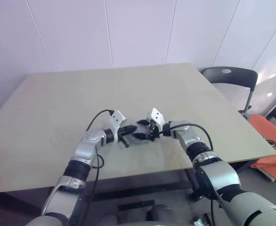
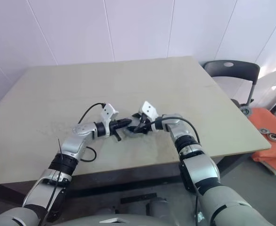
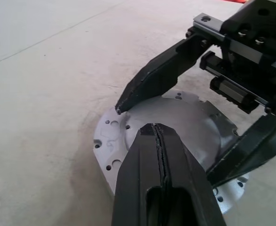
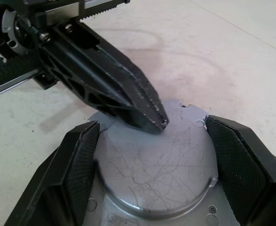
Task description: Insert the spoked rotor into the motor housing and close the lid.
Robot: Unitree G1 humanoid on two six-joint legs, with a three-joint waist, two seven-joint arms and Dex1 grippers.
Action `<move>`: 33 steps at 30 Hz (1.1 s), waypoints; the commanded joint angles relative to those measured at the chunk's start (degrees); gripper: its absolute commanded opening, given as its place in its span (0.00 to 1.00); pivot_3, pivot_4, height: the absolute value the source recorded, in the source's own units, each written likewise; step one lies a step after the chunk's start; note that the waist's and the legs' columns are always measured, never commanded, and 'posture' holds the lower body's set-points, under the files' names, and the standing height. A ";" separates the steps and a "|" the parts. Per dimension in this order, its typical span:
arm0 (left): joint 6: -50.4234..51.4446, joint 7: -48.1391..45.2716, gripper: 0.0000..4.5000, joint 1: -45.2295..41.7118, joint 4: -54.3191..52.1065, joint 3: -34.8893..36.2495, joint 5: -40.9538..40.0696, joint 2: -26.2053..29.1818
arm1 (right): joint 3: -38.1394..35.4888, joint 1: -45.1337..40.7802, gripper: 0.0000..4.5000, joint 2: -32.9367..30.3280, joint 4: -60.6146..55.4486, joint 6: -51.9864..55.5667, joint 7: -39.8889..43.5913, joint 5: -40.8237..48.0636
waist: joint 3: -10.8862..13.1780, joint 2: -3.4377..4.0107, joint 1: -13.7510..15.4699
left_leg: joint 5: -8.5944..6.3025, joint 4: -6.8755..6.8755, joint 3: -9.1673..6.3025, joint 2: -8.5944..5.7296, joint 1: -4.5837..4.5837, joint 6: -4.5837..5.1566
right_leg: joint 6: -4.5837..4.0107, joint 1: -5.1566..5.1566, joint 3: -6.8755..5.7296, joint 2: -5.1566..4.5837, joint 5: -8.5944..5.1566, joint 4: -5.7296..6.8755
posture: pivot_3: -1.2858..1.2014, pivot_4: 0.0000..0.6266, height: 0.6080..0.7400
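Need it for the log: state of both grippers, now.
Left gripper: shut, empty, tip over the lid.
Right gripper: open, fingers astride the lid.

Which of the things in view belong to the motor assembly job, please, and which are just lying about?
Job in hand: the lid, flat on the table; the left gripper, shut, its tip over the lid's dome; the right gripper, open, straddling the lid.

Lying about: a grey chair beside the table; an orange object on the floor.
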 commanded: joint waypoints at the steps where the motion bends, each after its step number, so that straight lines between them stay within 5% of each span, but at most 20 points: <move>1: 1.88 -0.97 0.00 1.14 -0.06 -1.37 0.30 0.26 | 2.17 2.29 0.99 1.11 2.06 1.79 0.08 -2.26 | 0.00 0.00 -0.01 | 0.00 0.00 0.00 0.00 0.00 0.00 | 0.00 0.00 0.00 0.00 0.00 0.00 | 0.52 0.00 1.00; 15: 2.51 -1.11 0.00 2.87 -1.76 -1.19 0.25 0.68 | -1.12 1.02 0.99 0.83 -0.52 6.07 5.08 2.03 | 0.00 0.01 0.00 | -0.02 -0.01 0.01 0.00 -0.03 0.04 | 0.02 -0.05 0.01 0.00 -0.02 -0.02 | 0.52 0.00 1.00; 24: 2.73 -0.54 0.00 3.37 -2.43 -1.00 0.02 0.79 | -6.86 -1.66 0.99 1.28 -9.02 19.13 12.59 11.63 | 0.10 0.11 0.13 | -0.16 0.00 0.02 0.00 -0.31 0.25 | 0.07 -0.33 0.03 -0.03 -0.05 -0.04 | 0.52 0.00 1.00; 33: 2.70 -0.18 0.00 3.70 -2.84 -0.72 -0.17 0.86 | -5.73 -1.18 0.99 0.76 -8.85 17.36 10.44 10.11 | 0.11 0.12 0.07 | -0.16 0.02 0.04 -0.01 -0.30 0.25 | 0.07 -0.35 0.03 -0.02 -0.05 0.00 | 0.52 0.00 1.00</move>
